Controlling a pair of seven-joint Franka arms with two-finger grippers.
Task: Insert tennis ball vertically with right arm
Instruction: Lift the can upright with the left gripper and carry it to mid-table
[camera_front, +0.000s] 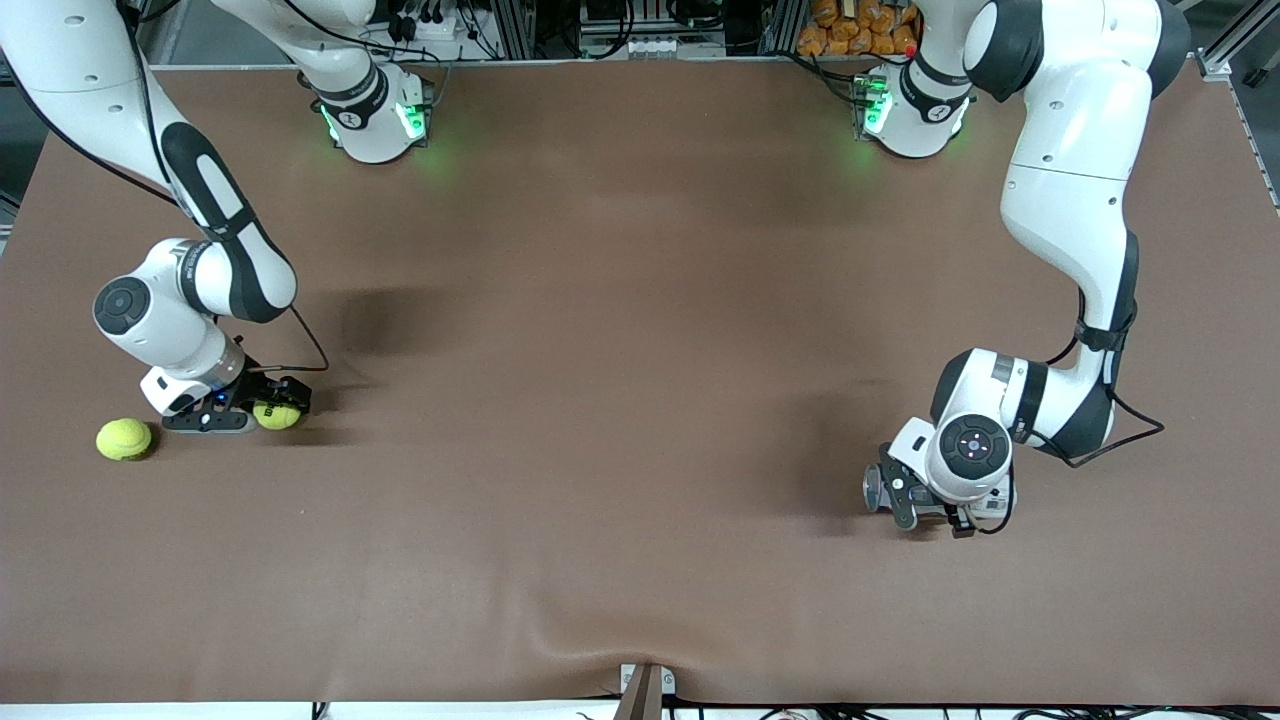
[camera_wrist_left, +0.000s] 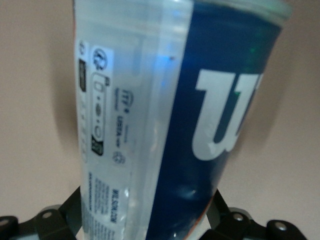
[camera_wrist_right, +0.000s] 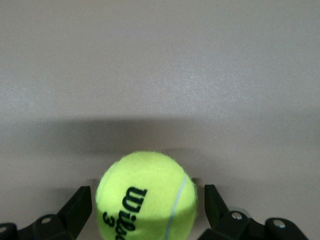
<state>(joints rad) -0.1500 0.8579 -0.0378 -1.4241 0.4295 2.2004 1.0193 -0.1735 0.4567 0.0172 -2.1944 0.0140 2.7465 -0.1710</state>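
Note:
One yellow tennis ball (camera_front: 278, 416) (camera_wrist_right: 146, 195) lies on the brown table toward the right arm's end. My right gripper (camera_front: 272, 410) (camera_wrist_right: 148, 206) is down at the table, open, with one finger on each side of this ball and a small gap on both sides. A clear tennis-ball can with a blue label (camera_wrist_left: 170, 100) lies on its side toward the left arm's end, mostly hidden under the left wrist, with only its grey end (camera_front: 874, 487) showing. My left gripper (camera_front: 890, 492) (camera_wrist_left: 145, 207) is open around the can's lower part, fingers close beside its sides.
A second tennis ball (camera_front: 124, 438) lies on the table just past the right gripper, closer to the table's end. A small clamp (camera_front: 643, 690) sits on the table edge nearest the front camera. The right arm's cable (camera_front: 310, 345) loops above its gripper.

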